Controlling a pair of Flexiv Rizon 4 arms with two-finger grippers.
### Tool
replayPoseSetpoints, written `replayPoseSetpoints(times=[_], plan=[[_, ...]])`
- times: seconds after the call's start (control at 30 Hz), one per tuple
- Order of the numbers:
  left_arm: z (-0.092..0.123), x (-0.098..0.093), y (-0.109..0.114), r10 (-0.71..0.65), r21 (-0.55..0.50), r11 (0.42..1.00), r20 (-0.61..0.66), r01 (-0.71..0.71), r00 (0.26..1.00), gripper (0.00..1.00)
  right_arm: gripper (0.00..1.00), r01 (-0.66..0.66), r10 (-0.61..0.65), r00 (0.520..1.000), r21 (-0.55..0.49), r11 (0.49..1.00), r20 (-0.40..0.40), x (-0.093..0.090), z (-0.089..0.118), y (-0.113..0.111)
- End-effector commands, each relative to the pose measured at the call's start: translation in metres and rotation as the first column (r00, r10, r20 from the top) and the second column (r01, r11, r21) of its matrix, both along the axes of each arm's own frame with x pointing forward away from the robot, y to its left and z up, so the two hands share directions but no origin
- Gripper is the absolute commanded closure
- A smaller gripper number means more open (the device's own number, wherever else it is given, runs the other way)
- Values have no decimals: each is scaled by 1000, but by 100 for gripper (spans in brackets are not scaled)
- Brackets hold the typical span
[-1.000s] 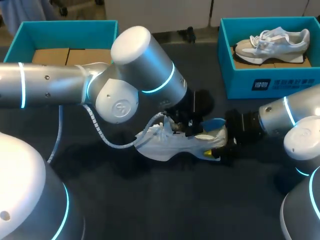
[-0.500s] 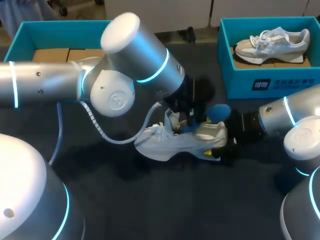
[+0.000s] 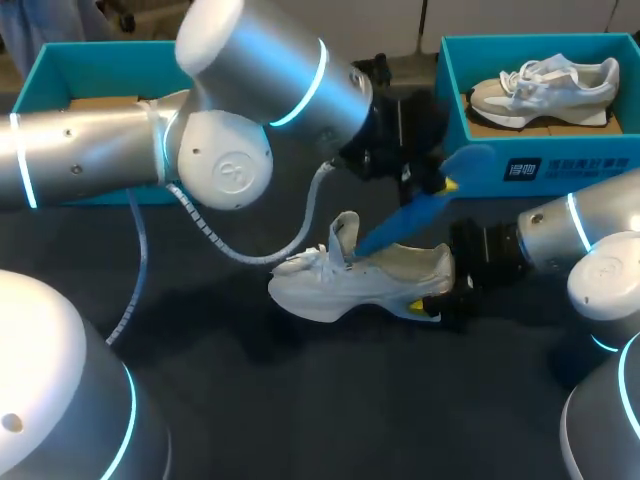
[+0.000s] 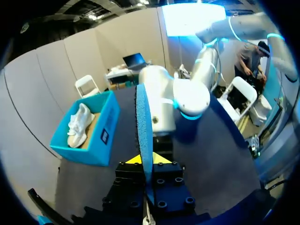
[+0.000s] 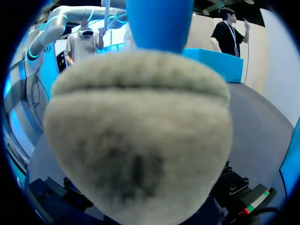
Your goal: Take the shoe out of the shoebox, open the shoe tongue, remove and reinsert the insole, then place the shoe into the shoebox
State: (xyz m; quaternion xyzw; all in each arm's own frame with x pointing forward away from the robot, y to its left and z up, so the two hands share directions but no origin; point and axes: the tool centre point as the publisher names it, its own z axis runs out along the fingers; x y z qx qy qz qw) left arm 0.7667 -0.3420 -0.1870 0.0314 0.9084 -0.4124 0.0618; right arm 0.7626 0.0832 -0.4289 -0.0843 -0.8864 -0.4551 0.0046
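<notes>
Steadily, the left gripper (image 3: 443, 183), clamped on the blue insole (image 3: 412, 217), should draw it clear of the sneaker (image 3: 345, 290) lengthwise (right gripper (image 3: 438, 300) behind it, grip unclear).

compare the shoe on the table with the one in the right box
The table shoe lies on the tabletop; the boxed shoe sits in the right shoebox. The table shoe's tongue stands up, with a blue insole slanting out in the left gripper; the boxed shoe is laced flat. The right gripper is at the table shoe's heel; nothing touches the boxed shoe. Both are pale sneakers.
</notes>
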Motion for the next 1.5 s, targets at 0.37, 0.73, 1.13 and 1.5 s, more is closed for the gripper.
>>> replayPoseSetpoints(times=[0.37,0.73,1.13,1.5], plan=[[77,-15,-7,3,-233,972,-47,-14,999,100,100,2,-2,1000,-6,1000,-1,0,-3,2],[101,-15,-9,-119,-318,945,-101,81,988,100,100,2,-2,1000,-6,1000,-1,0,-3,2],[101,-15,-9,-119,-318,945,-101,81,988,100,100,2,-2,1000,-6,1000,-1,0,-3,2],[119,-15,-22,-23,-299,951,-313,-75,950,100,100,2,-2,1000,-6,1000,-1,0,-3,2]])
